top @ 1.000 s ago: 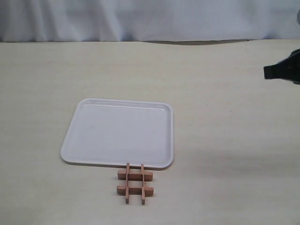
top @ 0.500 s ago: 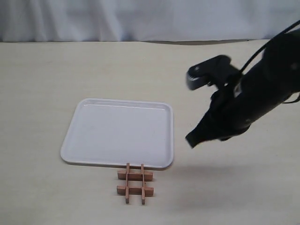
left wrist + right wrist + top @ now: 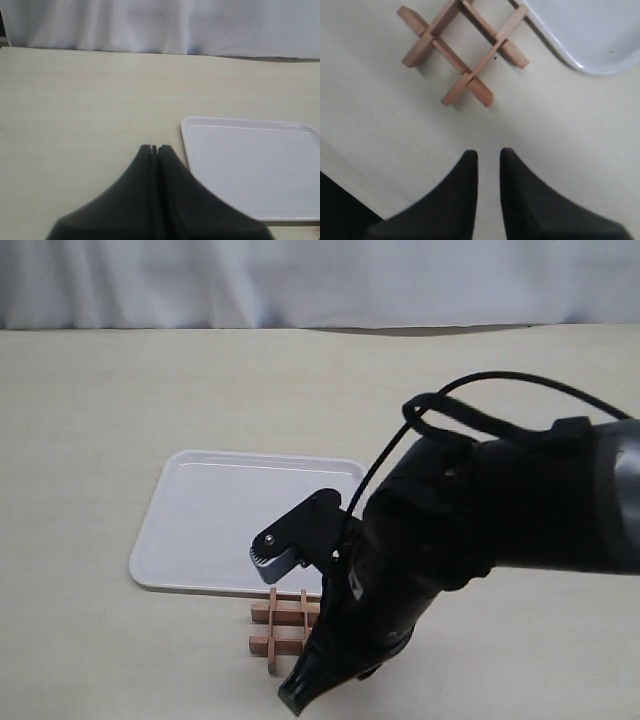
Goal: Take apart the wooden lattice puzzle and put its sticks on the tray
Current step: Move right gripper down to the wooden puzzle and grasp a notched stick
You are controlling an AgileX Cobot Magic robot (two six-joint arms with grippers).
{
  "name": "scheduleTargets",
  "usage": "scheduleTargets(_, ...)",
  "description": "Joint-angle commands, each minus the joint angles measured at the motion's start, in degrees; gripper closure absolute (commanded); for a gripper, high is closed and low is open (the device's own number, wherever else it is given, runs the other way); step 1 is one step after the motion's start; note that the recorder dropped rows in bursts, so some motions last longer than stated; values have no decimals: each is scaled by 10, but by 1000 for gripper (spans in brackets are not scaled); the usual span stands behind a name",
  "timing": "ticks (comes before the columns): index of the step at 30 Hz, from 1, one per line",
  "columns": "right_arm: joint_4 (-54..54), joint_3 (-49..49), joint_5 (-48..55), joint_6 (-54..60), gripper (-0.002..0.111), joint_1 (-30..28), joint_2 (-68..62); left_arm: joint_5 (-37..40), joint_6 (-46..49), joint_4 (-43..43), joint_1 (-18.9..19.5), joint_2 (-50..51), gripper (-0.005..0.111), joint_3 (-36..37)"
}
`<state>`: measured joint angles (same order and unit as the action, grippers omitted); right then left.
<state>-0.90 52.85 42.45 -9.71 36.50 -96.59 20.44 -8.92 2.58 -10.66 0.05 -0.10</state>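
Saw the right tool parted by a narrow gap, gripping nothing, low over the worktop near the wooden lattice puzzle. Found that puzzle whole - just beside the tray. Noted the left tool pressed closed, empty.

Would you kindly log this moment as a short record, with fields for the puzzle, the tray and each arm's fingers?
puzzle: wooden lattice puzzle, assembled, four sticks interlocked
puzzle location: on the table, outside the tray, right at its edge
tray: tray, white, no sticks seen on it
right fingers: right fingers, slightly apart, holding nothing, pointed at the puzzle but short of it
left fingers: left fingers, pressed together, holding nothing, beside the tray
task progress: no stick removed yet
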Motion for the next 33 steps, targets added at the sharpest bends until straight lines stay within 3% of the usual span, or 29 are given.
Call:
scheduleTargets(1,-24,5,-22,-2,70,17,-19,-6,-2,2,-1,-1,107,1)
scheduleTargets(3,-49,5,-25,-2,65,17,-25,-6,-2,2,-1,-1,107,1)
scheduleTargets(23,-84,5,-103,-6,65,15,-88,-6,-1,2,-1,-1,107,1)
scheduleTargets(28,-50,5,-135,-38,65,15,-90,-6,-1,2,-1,-1,107,1)
scheduleTargets(33,65,5,-139,-150,65,15,-90,-6,0,2,-1,-1,107,1)
